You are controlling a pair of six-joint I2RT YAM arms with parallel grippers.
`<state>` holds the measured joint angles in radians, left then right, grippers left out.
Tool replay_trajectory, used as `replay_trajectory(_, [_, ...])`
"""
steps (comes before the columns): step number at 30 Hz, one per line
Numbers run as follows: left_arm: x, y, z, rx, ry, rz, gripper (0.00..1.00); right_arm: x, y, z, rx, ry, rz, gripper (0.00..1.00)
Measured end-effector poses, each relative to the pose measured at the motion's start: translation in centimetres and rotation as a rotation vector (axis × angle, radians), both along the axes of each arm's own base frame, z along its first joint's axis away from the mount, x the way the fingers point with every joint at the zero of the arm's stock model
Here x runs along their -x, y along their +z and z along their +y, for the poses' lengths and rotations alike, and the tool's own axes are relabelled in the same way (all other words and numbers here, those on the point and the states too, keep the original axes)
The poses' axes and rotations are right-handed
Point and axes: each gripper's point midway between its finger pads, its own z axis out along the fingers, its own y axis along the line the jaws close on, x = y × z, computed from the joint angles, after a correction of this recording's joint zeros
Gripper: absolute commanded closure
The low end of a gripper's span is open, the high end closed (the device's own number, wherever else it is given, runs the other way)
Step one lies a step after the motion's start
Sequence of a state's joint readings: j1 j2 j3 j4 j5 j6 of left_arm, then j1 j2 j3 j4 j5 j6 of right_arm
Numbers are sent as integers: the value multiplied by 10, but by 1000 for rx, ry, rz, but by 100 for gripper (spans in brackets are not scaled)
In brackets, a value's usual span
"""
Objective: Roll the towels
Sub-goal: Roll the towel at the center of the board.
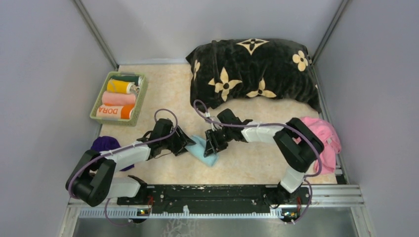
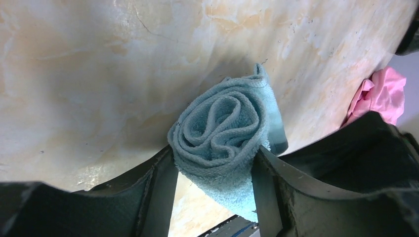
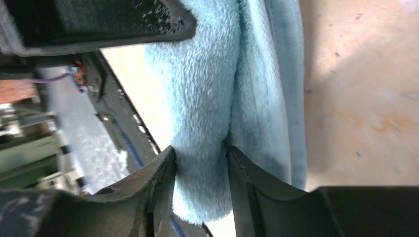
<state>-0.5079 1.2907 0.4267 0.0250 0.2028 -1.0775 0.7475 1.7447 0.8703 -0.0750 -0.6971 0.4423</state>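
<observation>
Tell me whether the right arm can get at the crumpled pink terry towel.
Probably not yet: its fingers are around the light blue rolled towel, and the crumpled pink terry towel lies beside its own elbow.

Black flowered cushion point(image 1: 252, 74) sits right of green basket point(image 1: 142, 97).

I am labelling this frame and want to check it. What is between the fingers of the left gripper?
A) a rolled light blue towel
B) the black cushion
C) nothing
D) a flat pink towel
A: in the left wrist view the light blue towel, rolled into a spiral, sits between the fingers of the left gripper and touches both of them.
</observation>
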Motion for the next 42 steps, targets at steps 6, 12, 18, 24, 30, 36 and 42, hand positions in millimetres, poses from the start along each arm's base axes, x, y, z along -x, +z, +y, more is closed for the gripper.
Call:
replay_trajectory(6, [0, -1, 0, -4, -1, 3, 41, -3, 21, -18, 162, -4, -305, 46])
replay_trajectory(12, [-2, -2, -1, -12, -8, 5, 41, 8, 39, -10, 291, 84, -619, 40])
replay_trajectory(18, [-3, -2, -1, -19, -17, 3, 41, 17, 43, 2, 385, 168, -841, 38])
replay_trajectory(24, [-5, -2, -2, -21, -20, 2, 40, 15, 19, 8, 503, 238, -932, 40])
replay_trajectory(30, [-8, -1, -4, -23, -24, -1, 36, 8, -10, 0, 622, 282, -971, 56])
replay_trajectory(36, [-10, 3, -5, -29, -36, -16, 27, 6, -14, 2, 597, 272, -932, 75])
replay_trajectory(42, [-5, 11, 12, -46, 13, -66, 20, 3, -14, 5, 452, 221, -749, 76])
